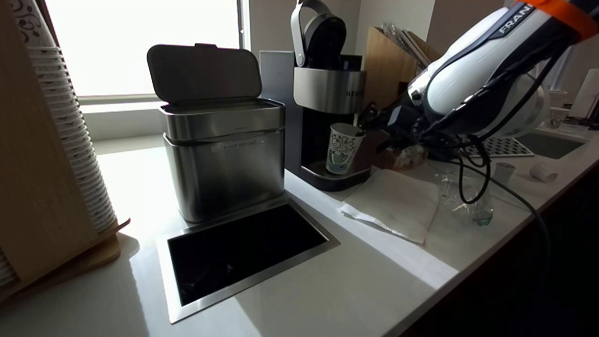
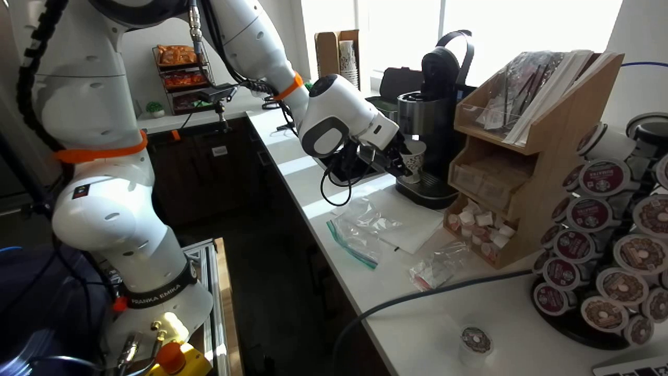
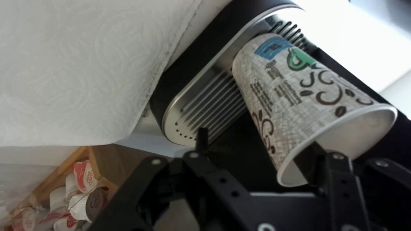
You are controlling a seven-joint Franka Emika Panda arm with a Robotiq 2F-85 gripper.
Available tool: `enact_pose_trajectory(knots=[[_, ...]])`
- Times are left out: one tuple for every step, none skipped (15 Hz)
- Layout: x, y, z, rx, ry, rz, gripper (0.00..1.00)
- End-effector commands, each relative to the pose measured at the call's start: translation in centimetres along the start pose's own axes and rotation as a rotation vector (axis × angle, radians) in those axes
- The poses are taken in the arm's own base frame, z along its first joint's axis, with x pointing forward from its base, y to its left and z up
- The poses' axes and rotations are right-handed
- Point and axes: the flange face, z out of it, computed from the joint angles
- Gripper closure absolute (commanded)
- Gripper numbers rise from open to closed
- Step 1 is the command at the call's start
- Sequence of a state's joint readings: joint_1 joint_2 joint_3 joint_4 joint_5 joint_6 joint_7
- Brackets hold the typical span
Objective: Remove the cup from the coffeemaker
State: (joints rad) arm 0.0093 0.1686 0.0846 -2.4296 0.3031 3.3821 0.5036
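The cup (image 1: 343, 149), white paper with a green and dark print, stands on the drip base of the coffeemaker (image 1: 327, 91). In an exterior view it seems to lean slightly; I cannot tell for sure. The cup (image 2: 415, 161) and black and silver coffeemaker (image 2: 424, 117) show in both exterior views. In the wrist view the cup (image 3: 289, 83) lies beyond my gripper (image 3: 257, 148), its mouth towards me, over the slotted drip tray (image 3: 208, 106). My gripper is open. One finger is inside the cup's mouth; the other is outside, apart from the cup's wall.
A steel K-cup box (image 1: 224, 159) with raised lid stands beside the coffeemaker, behind a dark counter opening (image 1: 248, 248). A paper towel (image 1: 398, 201) lies in front. A wooden organizer (image 2: 553, 156) stands close on the other side. Plastic bags (image 2: 360, 235) and a pod rack (image 2: 595, 245) are nearby.
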Motion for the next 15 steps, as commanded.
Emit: enact_pose_trajectory(knots=[[-0.3, -0.5, 0.9, -0.001, -0.021, 0.006, 0.59], [-0.3, -0.6, 1.1, -0.001, -0.024, 0.005, 0.61], [-0.3, -0.7, 1.2, 0.000, -0.026, 0.005, 0.63], [-0.3, -0.8, 1.4, 0.001, -0.029, 0.004, 0.66], [-0.3, -0.9, 1.6, 0.002, -0.032, 0.004, 0.65], [-0.3, -1.0, 1.9, 0.003, -0.035, 0.005, 0.69], [-0.3, -1.2, 2.1, 0.005, -0.039, 0.008, 0.79], [-0.2, -1.3, 2.3, 0.007, -0.040, 0.012, 0.88], [-0.2, -1.5, 2.4, 0.010, -0.041, 0.014, 0.99], [-0.1, -1.6, 2.5, 0.012, -0.041, 0.016, 1.00], [-0.1, -1.6, 2.6, 0.014, -0.040, 0.019, 1.00], [0.1, -1.7, 2.6, 0.016, -0.040, 0.023, 1.00], [0.2, -1.6, 2.6, 0.016, -0.038, 0.025, 1.00], [0.2, -1.6, 2.5, 0.015, -0.041, 0.027, 1.00], [0.4, -1.4, 2.3, 0.011, -0.043, 0.028, 1.00]])
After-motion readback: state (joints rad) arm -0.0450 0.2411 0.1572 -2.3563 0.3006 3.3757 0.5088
